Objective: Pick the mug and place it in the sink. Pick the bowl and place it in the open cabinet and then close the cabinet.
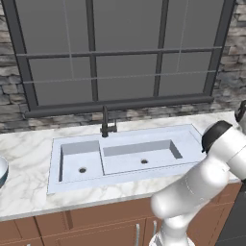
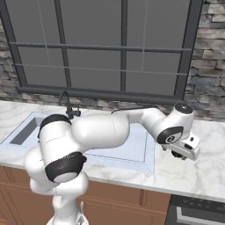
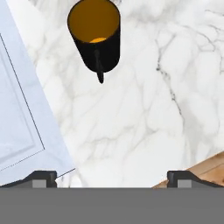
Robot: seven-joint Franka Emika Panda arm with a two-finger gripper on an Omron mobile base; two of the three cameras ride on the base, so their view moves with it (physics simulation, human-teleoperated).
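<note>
The mug (image 3: 94, 35), black with an orange inside, stands upright on the marble counter at the top of the hand view, its handle turned toward the camera. My gripper (image 3: 113, 179) hangs above the counter short of the mug, open and empty, with its fingertips (image 3: 43, 178) wide apart. From the right base view the gripper (image 2: 178, 154) points down just right of the sink (image 2: 132, 151). The sink (image 1: 125, 156) has two pale basins and a black faucet (image 1: 105, 122). The bowl (image 1: 2, 170) peeks in at the counter's far left edge. The cabinet is below the counter.
The sink's rim (image 3: 22, 109) runs along the left of the hand view. The counter's front edge with brown wood (image 3: 205, 170) lies at the lower right. A large window (image 1: 120, 48) and a stone wall back the counter. Base cabinets (image 1: 96, 230) sit below.
</note>
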